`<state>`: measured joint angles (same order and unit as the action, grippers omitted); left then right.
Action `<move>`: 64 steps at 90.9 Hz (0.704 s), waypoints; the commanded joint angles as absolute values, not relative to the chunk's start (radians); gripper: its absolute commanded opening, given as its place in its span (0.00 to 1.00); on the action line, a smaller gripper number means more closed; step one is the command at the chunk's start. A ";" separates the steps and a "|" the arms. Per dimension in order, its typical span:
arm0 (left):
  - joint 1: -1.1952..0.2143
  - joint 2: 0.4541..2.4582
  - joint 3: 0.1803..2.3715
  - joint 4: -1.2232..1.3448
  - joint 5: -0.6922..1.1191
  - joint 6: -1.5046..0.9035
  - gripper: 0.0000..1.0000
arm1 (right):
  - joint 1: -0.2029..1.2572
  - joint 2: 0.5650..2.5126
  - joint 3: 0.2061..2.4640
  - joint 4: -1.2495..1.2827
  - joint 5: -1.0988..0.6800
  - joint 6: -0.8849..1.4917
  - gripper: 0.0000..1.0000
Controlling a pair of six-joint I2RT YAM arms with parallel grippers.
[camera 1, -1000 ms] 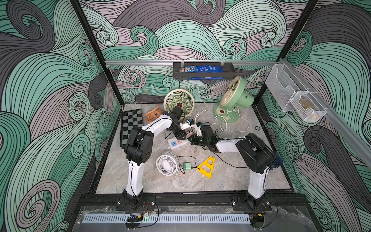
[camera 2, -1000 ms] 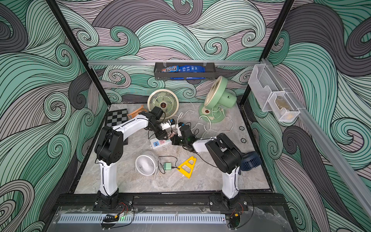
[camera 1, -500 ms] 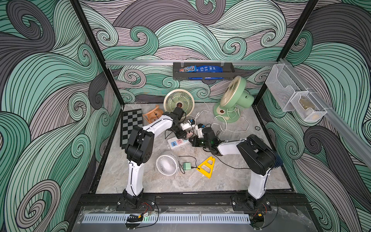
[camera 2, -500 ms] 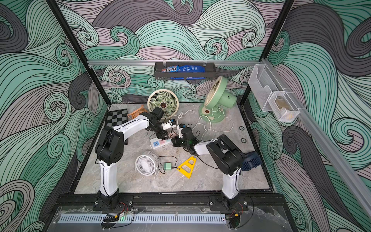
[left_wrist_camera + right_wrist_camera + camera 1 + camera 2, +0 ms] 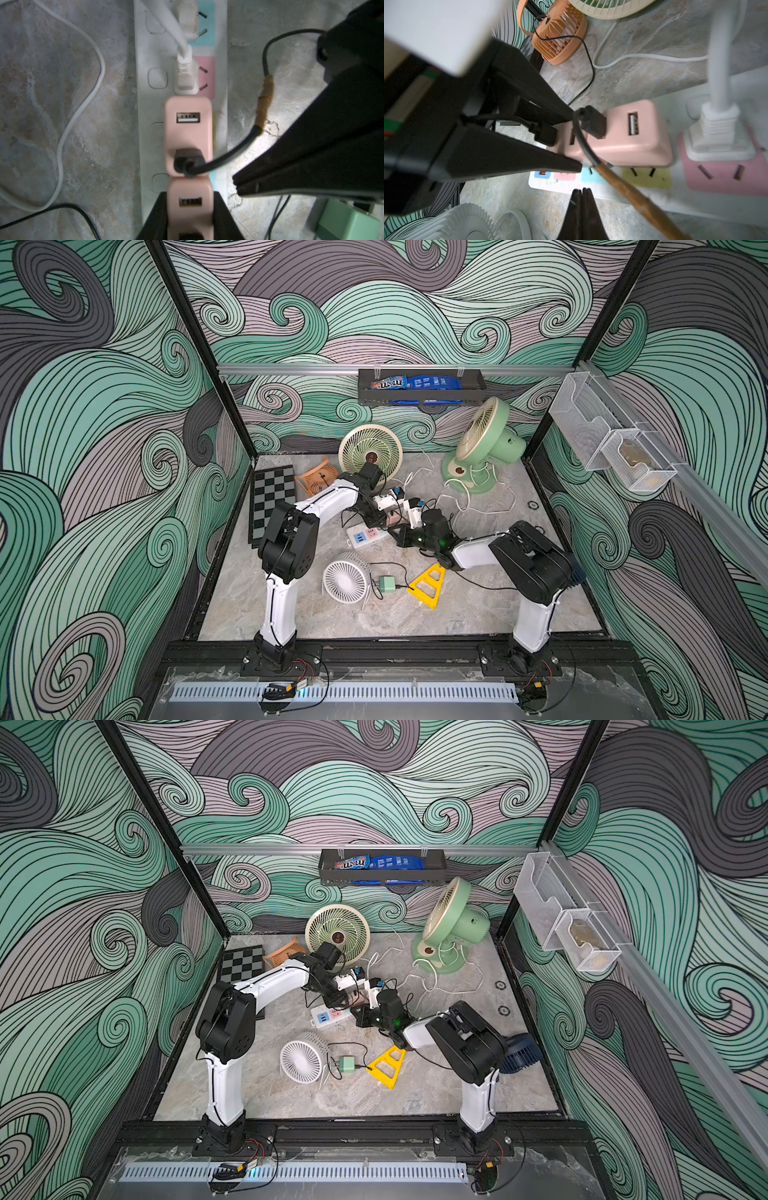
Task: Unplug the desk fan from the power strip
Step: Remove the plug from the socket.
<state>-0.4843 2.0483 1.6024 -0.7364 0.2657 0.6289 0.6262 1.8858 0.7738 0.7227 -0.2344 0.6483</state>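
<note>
In both top views the two arms cover most of the power strip (image 5: 365, 537) — only its end with the blue and pink squares shows. In the left wrist view the pink adapter (image 5: 190, 209) between the left gripper's (image 5: 190, 199) jaws runs off the edge, its black plug (image 5: 190, 236) cut short.

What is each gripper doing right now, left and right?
Left gripper: closed on a rounded pink plastic USB charger block, one of two.
Right gripper: closed, holding nothing.

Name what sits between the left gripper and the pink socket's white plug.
A pink adapter with a black cable, on the power strip; the left wrist view shows it.
</note>
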 commanded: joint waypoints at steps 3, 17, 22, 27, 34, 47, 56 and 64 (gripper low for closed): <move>-0.490 2.033 1.585 -0.744 0.233 0.647 0.00 | 0.635 1.915 0.779 0.785 -0.210 0.651 0.05; -0.490 2.033 1.585 -0.746 0.233 0.646 0.00 | 0.635 1.943 0.798 0.772 -0.192 0.653 0.04; -0.490 2.032 1.585 -0.746 0.233 0.646 0.00 | 0.636 1.952 0.805 0.762 -0.187 0.655 0.04; -0.490 2.032 1.585 -0.747 0.232 0.646 0.00 | 0.636 1.959 0.810 0.754 -0.182 0.656 0.04; -0.490 2.030 1.585 -0.747 0.232 0.645 0.00 | 0.638 1.969 0.810 0.755 -0.178 0.659 0.04; -0.490 2.030 1.582 -0.746 0.233 0.644 0.00 | 0.638 1.985 0.808 0.753 -0.167 0.669 0.04; -0.490 2.030 1.577 -0.740 0.233 0.641 0.00 | 0.638 1.994 0.808 0.744 -0.152 0.684 0.04; -0.491 2.019 1.558 -0.714 0.225 0.634 0.00 | 0.638 2.003 0.813 0.722 -0.140 0.696 0.04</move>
<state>-0.4850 2.0430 1.5929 -0.7246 0.2543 0.6285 0.6338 1.9747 0.8024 0.7654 -0.1776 0.6731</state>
